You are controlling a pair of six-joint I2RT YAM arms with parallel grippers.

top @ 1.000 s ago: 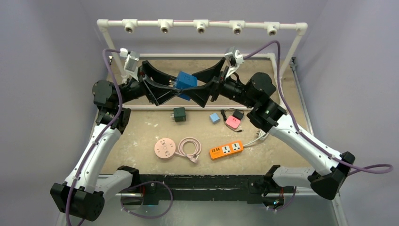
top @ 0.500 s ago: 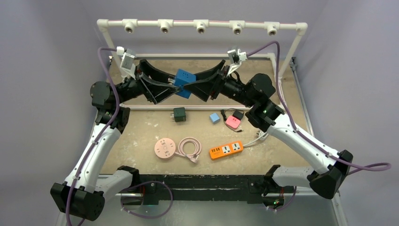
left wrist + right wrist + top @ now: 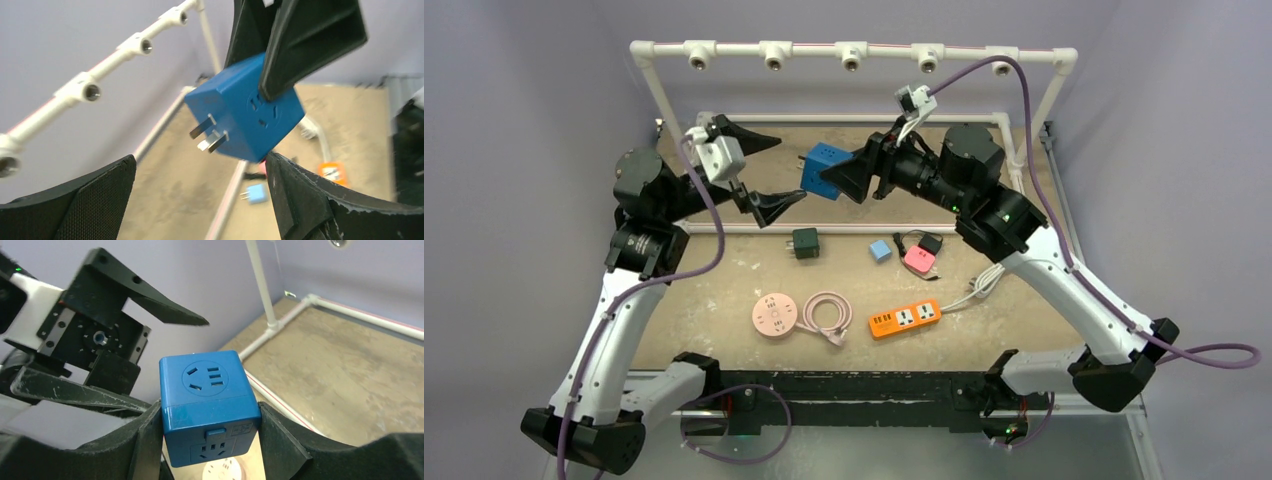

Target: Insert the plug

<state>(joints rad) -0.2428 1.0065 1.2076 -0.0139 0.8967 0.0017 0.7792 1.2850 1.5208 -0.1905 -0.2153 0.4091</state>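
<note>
- Note left gripper [image 3: 793,168] spread wide and empty, raised beyond and left of the orange power strip [image 3: 905,319].
- Locate blue cube plug [image 3: 821,170] held in the air beyond the power strip, slightly left, with prongs [image 3: 209,134] bare and facing the left gripper.
- Confirm right gripper [image 3: 212,437] part-closed, clamping two opposite faces of the plug.
- Treat pickup as done; treat lowering to the power strip, aligning prongs and pressing home as outstanding.

Jaws of the right gripper [image 3: 210,407] cover two sides of the blue cube adapter [image 3: 207,375]; from the left wrist, the orange power strip [image 3: 334,172] is blurred, half hidden.
</note>
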